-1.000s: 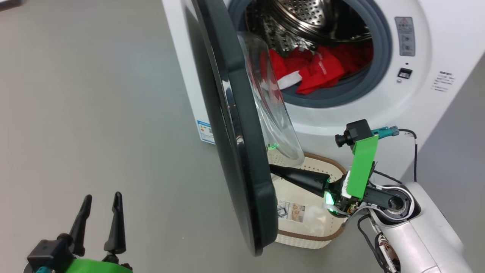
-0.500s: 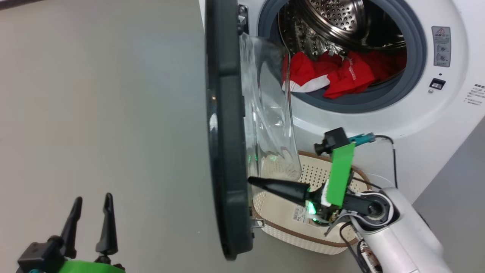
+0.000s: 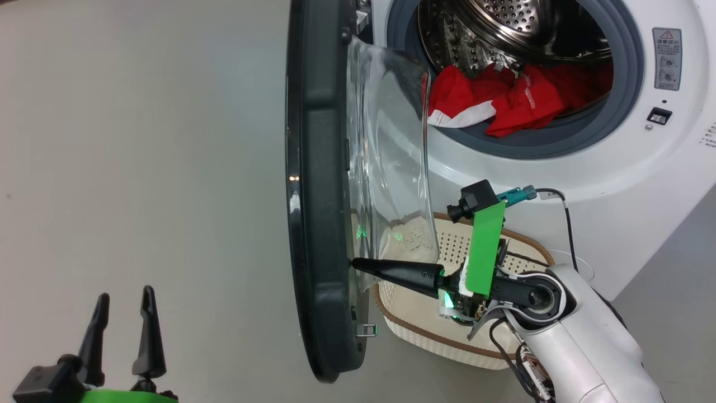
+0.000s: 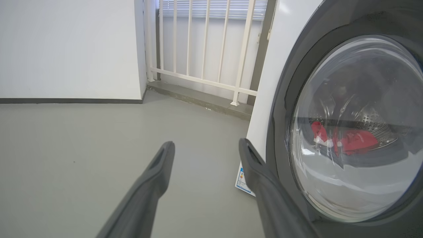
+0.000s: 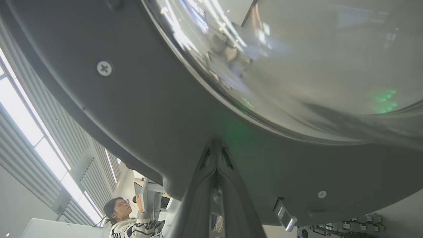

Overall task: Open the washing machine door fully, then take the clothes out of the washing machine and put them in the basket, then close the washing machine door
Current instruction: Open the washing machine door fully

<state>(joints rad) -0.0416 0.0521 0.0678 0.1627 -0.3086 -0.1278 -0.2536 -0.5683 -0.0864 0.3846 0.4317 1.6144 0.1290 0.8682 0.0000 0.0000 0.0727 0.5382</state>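
One pincer [image 3: 361,264] (right) against door [image 3: 314,168]

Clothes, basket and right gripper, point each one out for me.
Clothes [image 3: 520,106]: head view, middle of the red heap.
Basket [image 3: 450,246]: head view, its perforated inner wall.
Right gripper [image 3: 356,262]: head view, between its shut fingertips.

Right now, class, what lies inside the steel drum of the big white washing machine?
A heap of bright red clothes with white trim lies at the front of the perforated steel drum. Anything beneath the heap or deeper in the dark drum is hidden.
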